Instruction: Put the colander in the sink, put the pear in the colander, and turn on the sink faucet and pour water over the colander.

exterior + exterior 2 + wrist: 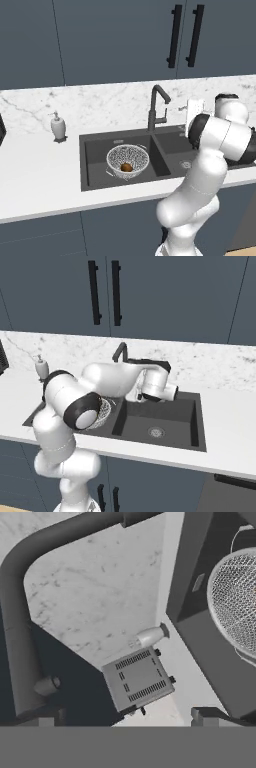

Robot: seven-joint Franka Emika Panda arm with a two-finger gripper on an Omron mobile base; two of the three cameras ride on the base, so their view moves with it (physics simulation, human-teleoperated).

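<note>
While the pear sits inside the colander in the left basin of the sink, the pincer stands wide open, holding nothing, up beside the sink faucet. Soap dispenser on the counter, left of sink.
</note>
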